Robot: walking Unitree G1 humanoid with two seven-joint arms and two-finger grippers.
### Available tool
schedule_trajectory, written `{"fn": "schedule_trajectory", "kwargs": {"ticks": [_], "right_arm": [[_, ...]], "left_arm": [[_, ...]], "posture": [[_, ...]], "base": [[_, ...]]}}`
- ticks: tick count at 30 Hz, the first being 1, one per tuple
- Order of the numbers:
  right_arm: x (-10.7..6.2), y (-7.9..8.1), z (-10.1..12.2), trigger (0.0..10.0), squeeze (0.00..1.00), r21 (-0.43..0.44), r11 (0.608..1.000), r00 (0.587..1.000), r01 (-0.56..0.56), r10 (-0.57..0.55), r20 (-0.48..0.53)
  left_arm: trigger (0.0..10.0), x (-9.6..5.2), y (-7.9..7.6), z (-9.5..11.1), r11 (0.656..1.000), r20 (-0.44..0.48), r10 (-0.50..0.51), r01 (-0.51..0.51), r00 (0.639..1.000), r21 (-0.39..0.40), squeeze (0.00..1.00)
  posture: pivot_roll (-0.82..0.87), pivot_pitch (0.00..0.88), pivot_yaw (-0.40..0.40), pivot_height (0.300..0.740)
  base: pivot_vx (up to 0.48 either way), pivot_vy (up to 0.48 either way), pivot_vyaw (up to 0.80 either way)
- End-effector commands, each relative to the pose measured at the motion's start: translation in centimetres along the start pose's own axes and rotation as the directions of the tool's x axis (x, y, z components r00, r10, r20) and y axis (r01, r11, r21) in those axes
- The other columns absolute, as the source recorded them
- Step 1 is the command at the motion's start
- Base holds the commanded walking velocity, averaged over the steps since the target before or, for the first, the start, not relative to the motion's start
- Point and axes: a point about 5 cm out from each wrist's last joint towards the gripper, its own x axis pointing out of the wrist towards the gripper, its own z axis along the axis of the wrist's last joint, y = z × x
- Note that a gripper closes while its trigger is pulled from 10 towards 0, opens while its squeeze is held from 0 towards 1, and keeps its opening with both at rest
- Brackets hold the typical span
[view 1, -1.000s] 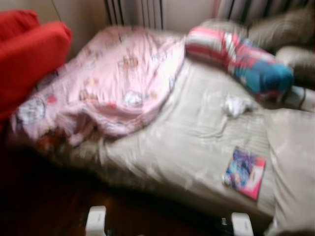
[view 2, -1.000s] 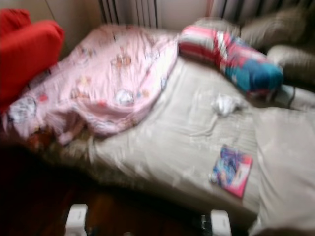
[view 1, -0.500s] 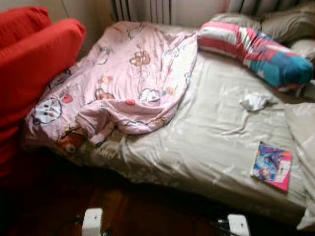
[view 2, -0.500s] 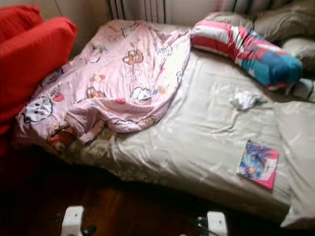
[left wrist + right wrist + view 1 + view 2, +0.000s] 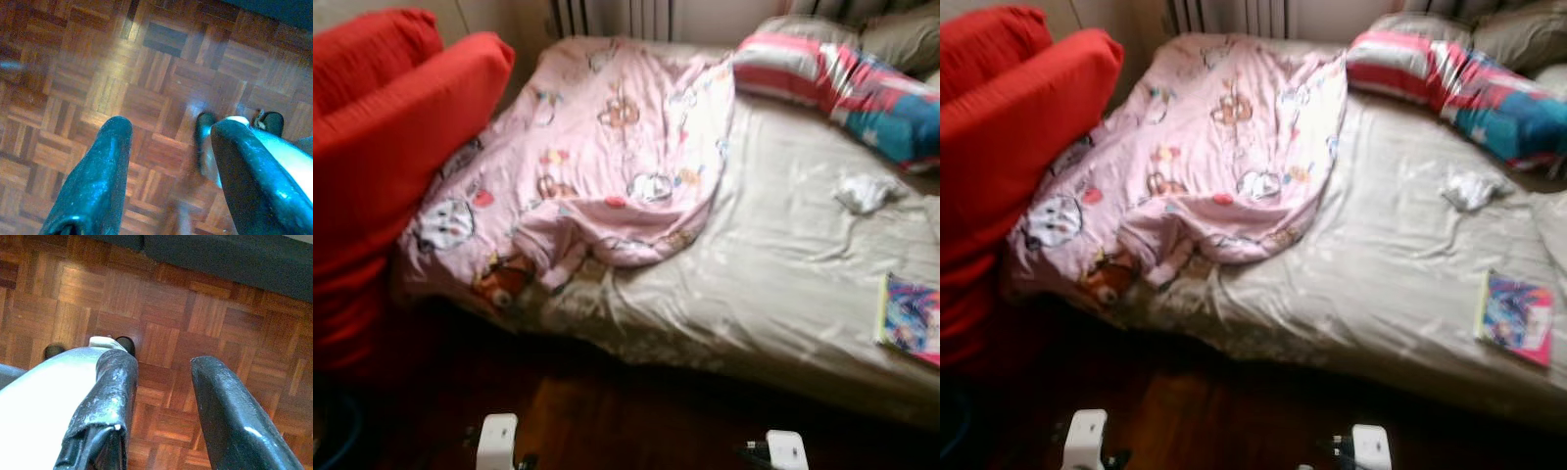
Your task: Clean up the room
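- Eye views: a low bed [image 5: 773, 294] with a beige sheet carries a crumpled pink blanket [image 5: 607, 166] printed with cartoon figures, bunched on its left half and sagging over the near edge. A striped pillow [image 5: 842, 88] lies at the head, a small white cloth [image 5: 864, 192] sits near it, and a colourful book [image 5: 1516, 317] rests near the bed's right side. A red cushion [image 5: 391, 147] leans against the bed's left side.
- Left wrist view: the left claw [image 5: 168, 171] hangs over the parquet floor [image 5: 146, 88], fingers well apart, gripping nothing; a robot foot shows beyond it.
- Right wrist view: the right claw [image 5: 161, 406] likewise hangs spread wide and empty above the floor.
- Risks, as I judge them: the views are soft with blur, so reaching while walking could miss the book or cloth. The overhanging blanket could snag a finger, or drag the small things off the bed if it is pulled carelessly.
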Motion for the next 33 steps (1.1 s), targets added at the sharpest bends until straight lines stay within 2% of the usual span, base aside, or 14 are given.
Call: {"fn": "schedule_trajectory", "kwargs": {"ticks": [1,23,33], "right_arm": [[-0.10,0.41,-0.68,10.0,0.00,0.003,1.000,1.000,-0.009,0.009,-0.018],[-0.06,0.31,-0.42,10.0,0.00,-0.001,1.000,1.000,-0.012,0.012,-0.013],[-0.08,0.33,-0.50,10.0,0.00,-0.005,1.000,1.000,-0.018,0.018,-0.011]], "left_arm": [[10.0,-0.15,0.59,-0.50,1.000,-0.027,0.013,-0.013,1.000,0.019,0.00],[10.0,-0.15,0.52,-0.53,1.000,-0.027,0.012,-0.011,1.000,0.017,0.00],[10.0,-0.18,0.50,-0.56,1.000,-0.019,0.006,-0.005,1.000,0.020,0.00]], "posture": [[-0.09,0.167,0.038,0.740],[-0.09,0.163,0.035,0.740],[-0.08,0.151,0.034,0.740]], "base": [[0.000,0.480,0.00],[0.000,0.480,0.00],[0.000,0.027,0.00]]}}
